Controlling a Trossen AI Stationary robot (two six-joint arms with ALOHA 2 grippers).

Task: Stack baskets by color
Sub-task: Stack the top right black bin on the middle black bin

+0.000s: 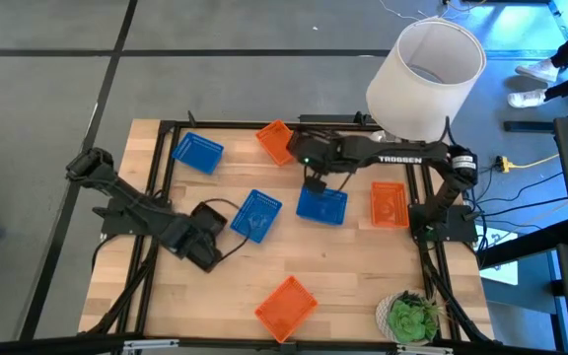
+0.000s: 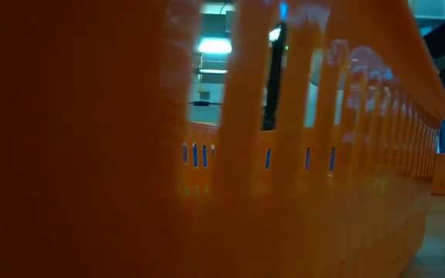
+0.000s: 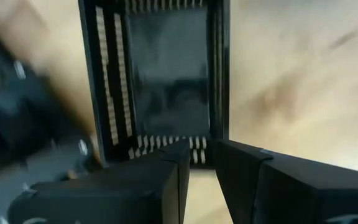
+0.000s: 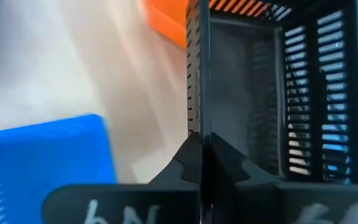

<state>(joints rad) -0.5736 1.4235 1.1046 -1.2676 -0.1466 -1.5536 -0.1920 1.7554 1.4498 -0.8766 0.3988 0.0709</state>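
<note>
Eight baskets were in play, though only six showed up plainly from overhead: a blue basket (image 1: 197, 152) near the far left corner of the bench (image 1: 343, 266), a second blue basket (image 1: 255, 214) around the middle, a third blue basket (image 1: 321, 205) just beside it toward the right edge, an orange basket (image 1: 275, 141) tipped at the far edge, another orange basket (image 1: 389, 204) close to the right edge, and a third orange basket (image 1: 286, 305) by the near edge, which filled pretty much the whole low camera (image 2: 91, 154). The two black ones were with the arms. The right end effector (image 4: 199, 149) was clenched tight on the thin wall of a black basket (image 4: 241, 99), hanging above the bench between the far orange one and the third blue one, with an orange corner showing just past it. The left end effector (image 3: 199, 168) sat toward the left edge, next to the middle blue basket, its fingers (image 3: 166, 180) only narrowly parted right at the near wall of the other black basket (image 3: 166, 81); honestly couldn't tell if it was actually pinching that wall or just touching it. A white lampshade (image 1: 425, 77) stood off the far right corner and a green plant (image 1: 412, 318) sat in the near right corner.
</note>
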